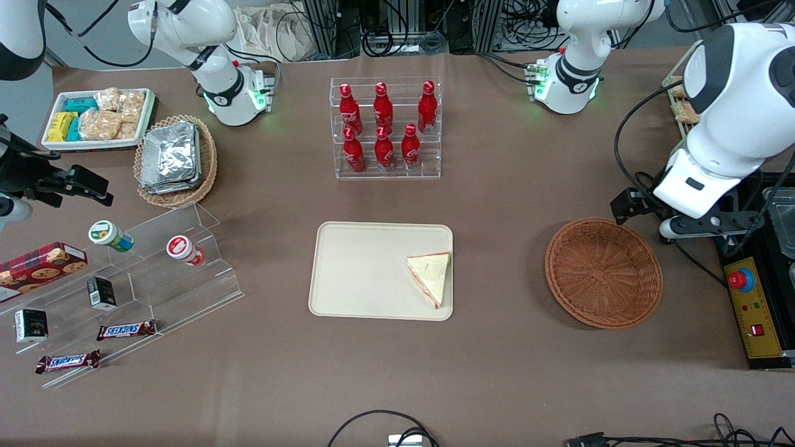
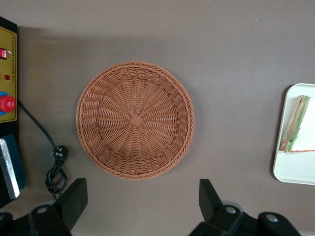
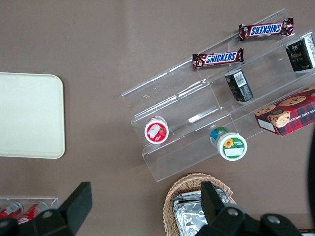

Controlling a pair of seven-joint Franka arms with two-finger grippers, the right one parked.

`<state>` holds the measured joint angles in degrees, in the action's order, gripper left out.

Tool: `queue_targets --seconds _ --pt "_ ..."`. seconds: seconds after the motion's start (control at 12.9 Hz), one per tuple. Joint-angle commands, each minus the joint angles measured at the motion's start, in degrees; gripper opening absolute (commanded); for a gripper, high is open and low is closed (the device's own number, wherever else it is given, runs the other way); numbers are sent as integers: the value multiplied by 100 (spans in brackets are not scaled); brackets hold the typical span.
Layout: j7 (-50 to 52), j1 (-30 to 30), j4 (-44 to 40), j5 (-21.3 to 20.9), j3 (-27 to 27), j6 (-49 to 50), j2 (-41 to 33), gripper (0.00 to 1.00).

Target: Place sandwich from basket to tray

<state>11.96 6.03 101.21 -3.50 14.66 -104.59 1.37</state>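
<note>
Sandwich (image 1: pixel 430 276) lay flat in tray (image 1: pixel 360 273) w/ one edge against the rim nearest the basket (image 1: pixel 604 272), which sat apart on counter (image 1: pixel 497 205) toward working arm's end; gripper (image 2: pixel 142 206) hovered above basket, fingers (image 2: pixel 74 199) spread wide, holding nothing.

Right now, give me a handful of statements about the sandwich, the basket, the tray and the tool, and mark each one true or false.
1. The sandwich lies on the tray. True.
2. The basket holds a sandwich. False: it holds nothing.
3. The tool is shut on the sandwich. False: it is open, holds nothing, and hangs above the table beside the basket.
4. The sandwich sits at the tray's end nearest the basket. True.
5. The bottle rack stands on the tray. False: it stands on the table, farther from the front camera than the tray.
</note>
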Motion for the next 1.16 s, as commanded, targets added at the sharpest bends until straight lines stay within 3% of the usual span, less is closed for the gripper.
queue_targets --seconds 0.0,1.09 --pt "-98 -85 -75 104 -121 237 -66 100" --pt "-27 -129 -75 165 116 273 -58 100"
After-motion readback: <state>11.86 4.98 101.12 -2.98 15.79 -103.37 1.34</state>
